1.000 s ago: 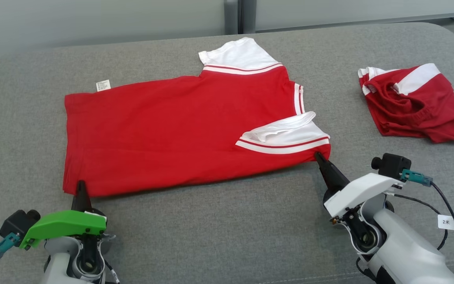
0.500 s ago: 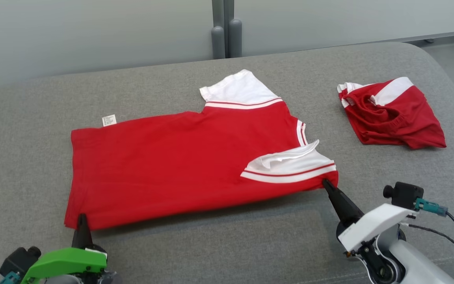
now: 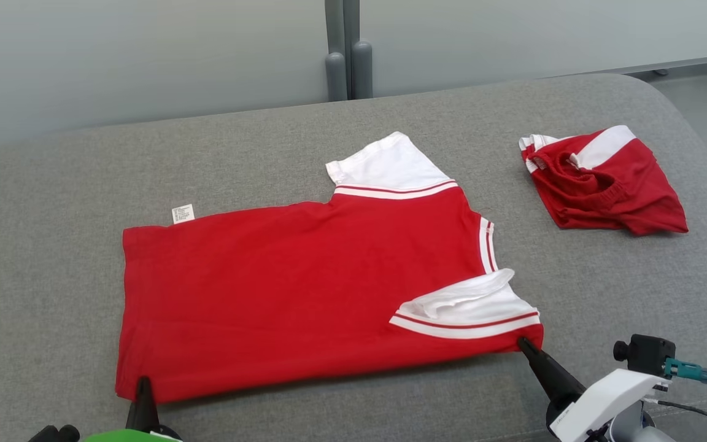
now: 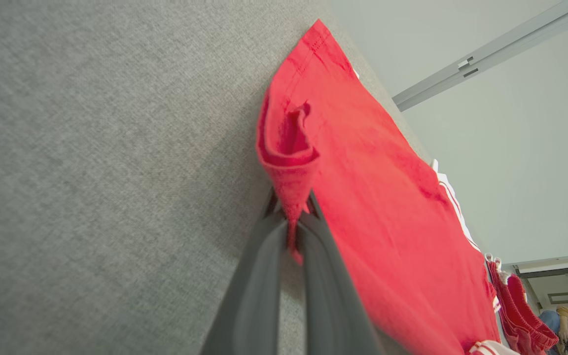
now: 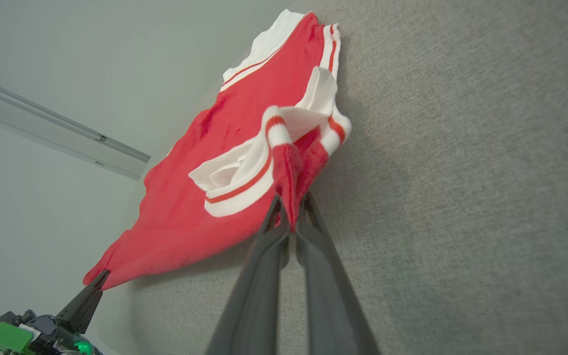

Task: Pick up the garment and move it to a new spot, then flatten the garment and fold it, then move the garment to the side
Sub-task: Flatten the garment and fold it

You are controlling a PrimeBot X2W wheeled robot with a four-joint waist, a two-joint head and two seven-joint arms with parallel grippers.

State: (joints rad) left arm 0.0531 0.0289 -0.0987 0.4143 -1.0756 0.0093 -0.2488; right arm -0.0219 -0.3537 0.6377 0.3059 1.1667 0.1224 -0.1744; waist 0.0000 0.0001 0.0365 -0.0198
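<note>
Pressed together, the fingers (image 4: 257, 281) of my left gripper (image 3: 143, 387) pinch the near left hem corner of the shirt (image 3: 304, 288), with a tuck of red cloth caught between them. My right gripper (image 3: 523, 344) is closed the same way on the near right corner, just below the white sleeve (image 3: 482, 307) that lies folded over the front. The shirt lies spread on the grey cushion (image 3: 267, 147), its near edge raised slightly between my two grips. A red and white bundle (image 3: 602, 184) sits well apart, at the far right.
</note>
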